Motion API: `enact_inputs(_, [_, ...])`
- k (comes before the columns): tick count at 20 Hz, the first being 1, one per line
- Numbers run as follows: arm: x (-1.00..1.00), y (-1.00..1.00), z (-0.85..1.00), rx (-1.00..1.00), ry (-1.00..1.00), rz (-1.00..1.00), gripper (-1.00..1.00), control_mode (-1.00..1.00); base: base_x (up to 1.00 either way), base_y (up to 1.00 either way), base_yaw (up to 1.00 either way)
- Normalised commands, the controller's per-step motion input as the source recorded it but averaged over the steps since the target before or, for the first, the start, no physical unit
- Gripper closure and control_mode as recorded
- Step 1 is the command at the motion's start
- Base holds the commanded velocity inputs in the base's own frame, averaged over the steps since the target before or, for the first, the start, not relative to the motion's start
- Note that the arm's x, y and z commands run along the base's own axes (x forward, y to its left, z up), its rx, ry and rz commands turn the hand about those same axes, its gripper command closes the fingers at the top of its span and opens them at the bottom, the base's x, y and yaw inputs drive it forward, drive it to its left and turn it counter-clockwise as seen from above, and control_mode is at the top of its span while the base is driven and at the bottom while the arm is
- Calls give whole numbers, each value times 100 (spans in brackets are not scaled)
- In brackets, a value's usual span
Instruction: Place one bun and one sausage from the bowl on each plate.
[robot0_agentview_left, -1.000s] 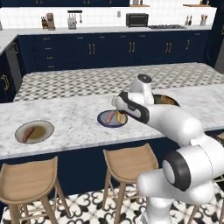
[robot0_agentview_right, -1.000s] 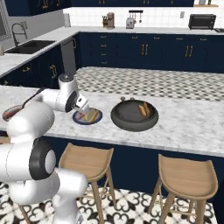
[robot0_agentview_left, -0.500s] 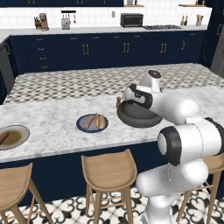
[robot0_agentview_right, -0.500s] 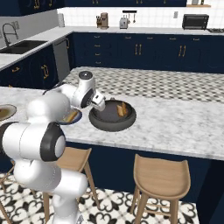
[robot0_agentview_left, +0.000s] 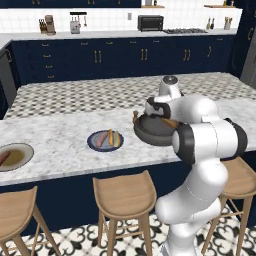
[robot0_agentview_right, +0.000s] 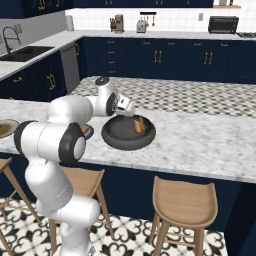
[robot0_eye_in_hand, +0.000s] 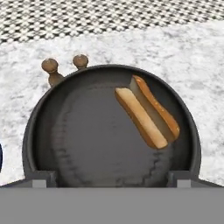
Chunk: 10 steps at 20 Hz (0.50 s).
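A wide, shallow dark grey-black bowl (robot0_eye_in_hand: 111, 131) sits on the white marble island counter (robot0_eye_in_hand: 192, 57), a single golden-tan bun (robot0_eye_in_hand: 146, 111), split lengthwise, lying at about two o'clock inside it in the hand view. The gripper (robot0_eye_in_hand: 111, 179) hangs above the bowl, jaws spread wide and holding nothing. In the left base view, the dark blue plate (robot0_agentview_left: 105, 140), at nine o'clock from the bowl, carries a bun and a pinkish-red sausage (robot0_agentview_left: 101, 139); the pale beige plate (robot0_agentview_left: 13, 156) sits farther along. No legible writing anywhere.
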Motion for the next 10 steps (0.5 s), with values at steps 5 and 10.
enact_inputs(5, [4,-55,-15,-15,1,4,-100,-100,0,0,0])
enact_inputs(10, [33,-59,-37,-1,6,2,-100,-100,0,0,0])
